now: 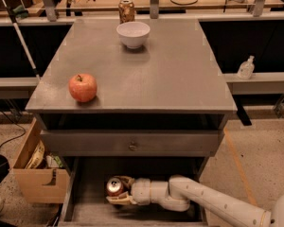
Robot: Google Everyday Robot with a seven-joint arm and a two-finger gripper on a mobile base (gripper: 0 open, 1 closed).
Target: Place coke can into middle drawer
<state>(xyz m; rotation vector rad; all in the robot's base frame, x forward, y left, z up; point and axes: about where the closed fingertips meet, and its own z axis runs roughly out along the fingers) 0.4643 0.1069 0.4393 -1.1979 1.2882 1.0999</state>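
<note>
The coke can (114, 186), red with a silver top, is inside the open drawer (87, 186) at the bottom of the cabinet, over the left-centre of its flat grey floor. My gripper (120, 191) reaches in from the right on a white arm and is opening around the can, with one finger behind it and one in front. I cannot tell whether the can rests on the drawer floor or hangs just above it.
Above the open drawer is a closed grey drawer front with a round knob (132, 146). On the cabinet top are a red apple (83, 87), a white bowl (133, 33) and a brownish can (127, 10). A cardboard box (35, 176) stands to the left on the floor.
</note>
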